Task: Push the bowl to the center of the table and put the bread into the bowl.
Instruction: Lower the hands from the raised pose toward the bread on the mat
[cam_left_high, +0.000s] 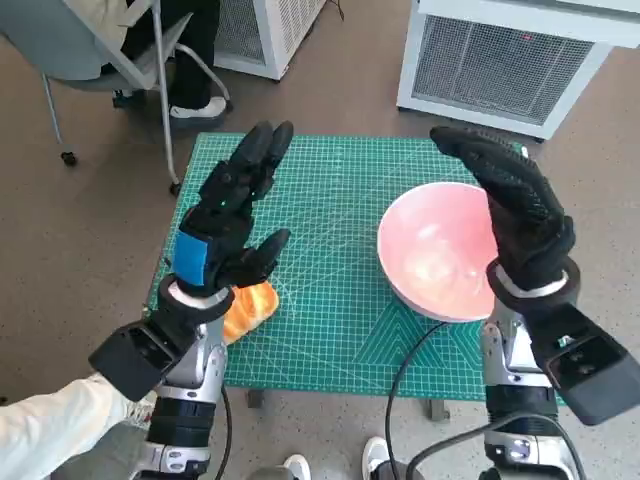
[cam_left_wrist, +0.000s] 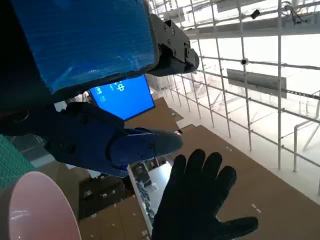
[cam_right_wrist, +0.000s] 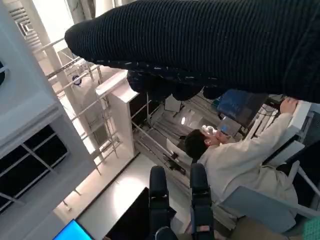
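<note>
Bread (cam_left_high: 250, 308) lies near the table's (cam_left_high: 330, 340) eight o'clock edge, mostly hidden under the left wrist; only an orange-brown end shows, and its long axis seems to run from about seven o'clock toward one o'clock, though too little is visible to be sure. The pink bowl (cam_left_high: 440, 250) sits upright with its mouth facing up, at about three o'clock on the green cutting mat (cam_left_high: 330, 220), well apart from the bread. The left hand (cam_left_high: 232, 215) is raised above the mat's left half with its fingers (cam_left_high: 262, 150) stretched toward twelve o'clock and spread, holding nothing. The right hand (cam_left_high: 515, 200) hovers over the bowl's three o'clock rim, fingers extended toward eleven o'clock and apart, gripping nothing; it does not touch the rim. In the left wrist view the gloved hand appears spread beside the bowl's edge. A person (cam_right_wrist: 240, 160) in a pale top sits on a chair (cam_left_high: 110, 60) beyond the table's eleven o'clock corner.
</note>
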